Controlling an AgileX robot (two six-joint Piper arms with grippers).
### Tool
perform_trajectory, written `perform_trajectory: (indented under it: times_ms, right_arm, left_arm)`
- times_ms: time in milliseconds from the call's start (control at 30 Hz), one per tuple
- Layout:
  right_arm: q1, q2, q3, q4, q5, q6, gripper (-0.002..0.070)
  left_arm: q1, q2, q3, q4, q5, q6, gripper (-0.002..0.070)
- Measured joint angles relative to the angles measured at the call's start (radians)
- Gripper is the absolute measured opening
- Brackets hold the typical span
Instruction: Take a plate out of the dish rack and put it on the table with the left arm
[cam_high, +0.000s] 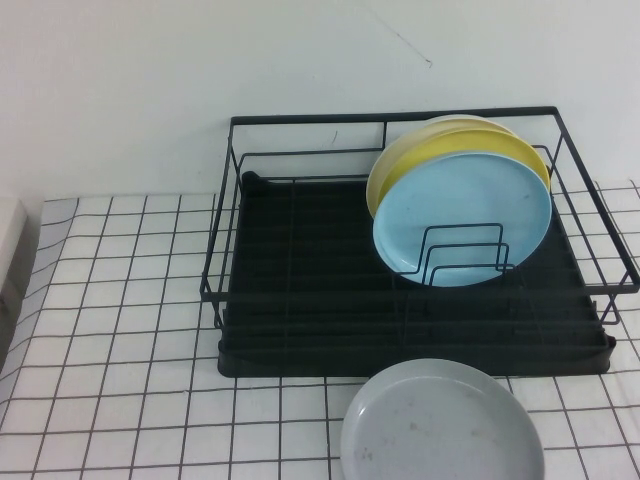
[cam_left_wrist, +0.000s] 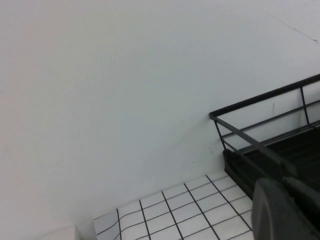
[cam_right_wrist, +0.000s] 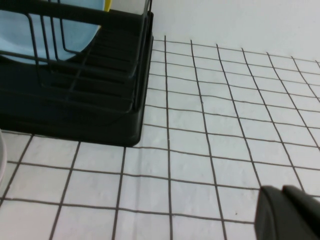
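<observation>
Plate: round pale grey plate with a raised rim (cam_high: 442, 422) lies flat on the table, just in front of the rack's front edge, toward the right; its near edge is cut off by the high view.
Rack: large rectangular black wire dish rack with a black tray base (cam_high: 320, 290) stands on the table against the white wall (cam_high: 200, 80).
Rack contents: a round light blue plate (cam_high: 463, 218) leans upright behind small wire loops in the rack's right half; a yellow plate (cam_high: 450, 150) stands right behind it, and a paler rim shows behind that.
Table: white surface with a grid of thin black lines (cam_high: 130, 350).
Left gripper: dark fingers (cam_left_wrist: 285, 210) show in the left wrist view, held above the table in front of the rack; jaws fully closed, gripping nothing.
Right gripper: a dark part (cam_right_wrist: 287, 212) shows in the right wrist view, over bare table beside the rack's front right corner; jaws fully closed, gripping nothing.
</observation>
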Motion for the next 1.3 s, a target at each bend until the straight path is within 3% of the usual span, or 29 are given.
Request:
perform_trajectory:
  times_ms: [467,533,700,833,1100,1300]
  right_arm:
    - [0.000,0.000,0.000,0.000,0.000,0.000,-0.0003]
    - [0.000,0.000,0.000,0.000,0.000,0.000,-0.0003]
    - [0.000,0.000,0.000,0.000,0.000,0.000,-0.0003]
    - [0.000,0.000,0.000,0.000,0.000,0.000,-0.0003]
    - [0.000,0.000,0.000,0.000,0.000,0.000,-0.0003]
    - [0.000,0.000,0.000,0.000,0.000,0.000,-0.0003]
  left_arm:
    - [0.000,-0.038,0.094,-0.040,0.015,-0.023,-0.0002]
    - [0.000,-0.055,0.094,0.084,0.029,-0.114,-0.0002]
    - [0.000,-0.107,0.094,0.603,0.058,-0.572,-0.0002]
    - [0.000,-0.112,0.094,0.770,0.091,-0.727,-0.0002]
    - [0.005,-0.112,0.094,0.791,0.318,-0.727,-0.0002]
    - [0.079,-0.114,0.093,0.719,0.400,-0.733,-0.0002]
